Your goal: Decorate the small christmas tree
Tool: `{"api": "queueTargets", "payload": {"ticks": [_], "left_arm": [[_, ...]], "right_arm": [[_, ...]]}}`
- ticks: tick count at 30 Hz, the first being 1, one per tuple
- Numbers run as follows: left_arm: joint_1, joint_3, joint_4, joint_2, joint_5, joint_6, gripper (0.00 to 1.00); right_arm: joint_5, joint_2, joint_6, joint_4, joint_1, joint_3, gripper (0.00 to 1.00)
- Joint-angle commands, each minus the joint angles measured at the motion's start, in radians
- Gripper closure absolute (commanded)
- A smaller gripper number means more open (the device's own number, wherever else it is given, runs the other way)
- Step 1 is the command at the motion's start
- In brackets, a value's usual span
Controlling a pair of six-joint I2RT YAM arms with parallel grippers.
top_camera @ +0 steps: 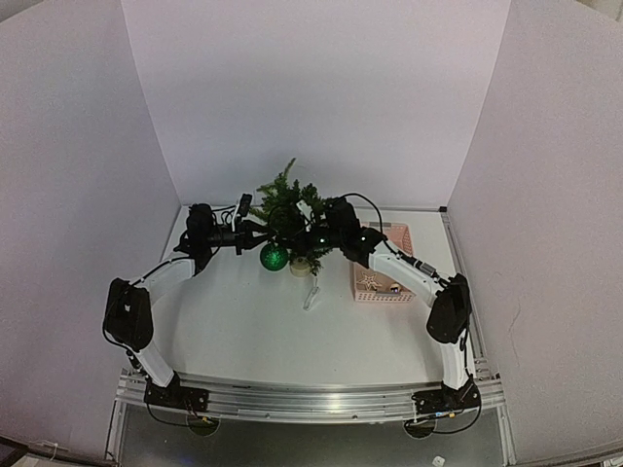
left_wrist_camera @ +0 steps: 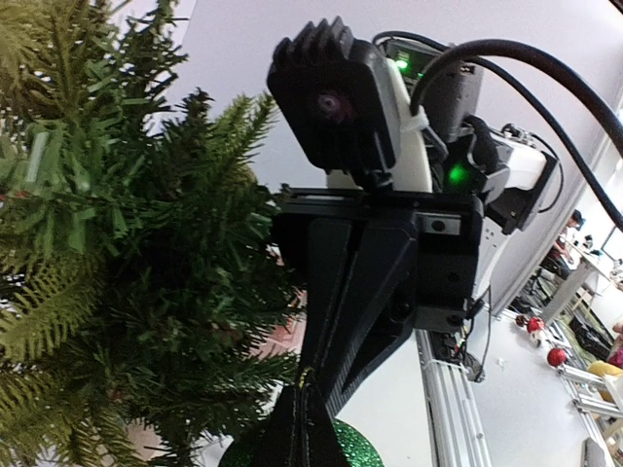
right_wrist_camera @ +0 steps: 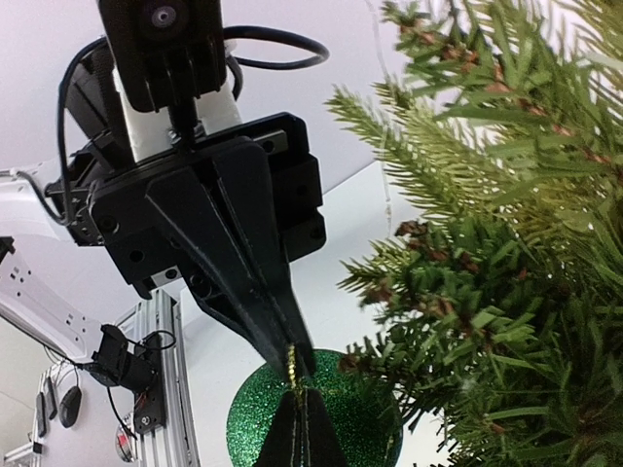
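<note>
Green glitter bauble hung at 7 o'clock of the small christmas tree, left pincer and right pincer both clamped tight on its gold loop.

Enclosure: I count 3 flat, pale lilac-white panels boxing in the workspace: back panel, left panel, right panel. The white table is evenly lit, with soft shadows only. An aluminium rail runs along its near edge, with grey floor below. In the left wrist view I make out a bright room beyond the enclosure; its furniture is too blurred to read.
</note>
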Motion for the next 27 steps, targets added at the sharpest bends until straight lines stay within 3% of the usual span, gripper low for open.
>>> {"api": "queueTargets", "payload": {"ticks": [1, 7, 12, 16, 21, 27], "left_arm": [[0.004, 0.079, -0.159, -0.008, -0.112, 0.081, 1.00], [-0.005, 0.095, -0.276, -0.020, -0.147, 0.150, 1.00], [-0.013, 0.091, -0.282, -0.032, -0.144, 0.167, 1.00], [-0.016, 0.094, -0.254, -0.028, -0.151, 0.147, 1.00], [-0.018, 0.090, -0.256, -0.045, -0.139, 0.146, 1.00], [-0.018, 0.079, -0.275, -0.081, -0.131, 0.174, 1.00]], "right_arm": [[0.049, -0.008, 0.049, 0.021, -0.010, 0.007, 1.00], [0.091, 0.001, 0.093, 0.020, -0.010, 0.007, 0.97], [0.095, 0.001, 0.105, 0.022, -0.010, 0.006, 0.84], [0.094, 0.013, 0.114, 0.022, -0.010, 0.026, 0.89], [0.047, 0.012, 0.111, 0.022, -0.010, 0.018, 0.76], [0.033, 0.001, 0.094, 0.023, -0.008, -0.002, 0.75]]}}
